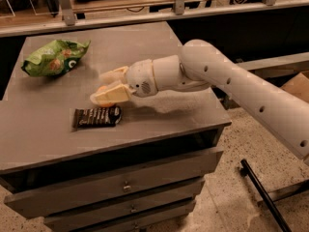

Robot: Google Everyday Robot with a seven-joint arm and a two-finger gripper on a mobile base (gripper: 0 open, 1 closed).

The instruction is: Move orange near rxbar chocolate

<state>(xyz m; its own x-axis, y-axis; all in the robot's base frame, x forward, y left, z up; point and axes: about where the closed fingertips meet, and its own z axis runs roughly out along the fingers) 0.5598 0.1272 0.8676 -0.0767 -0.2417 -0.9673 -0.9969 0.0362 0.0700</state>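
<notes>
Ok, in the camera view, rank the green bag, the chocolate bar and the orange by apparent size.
1. The green bag, largest even though it lies farther back.
2. The bar.
3. The orange, smallest as seen, but the hand, just behind the bar, hides most of it.

The light is warm and a bit dim, and it seems to come from above. The white arm is the brightest thing. The claw hangs low over the middle of the table. A soft dark shadow lies on the table under the arm, to the right of the claw. The orange by the claw sits partly in shade. The green bag shines a little. The drawers below look darker.
</notes>
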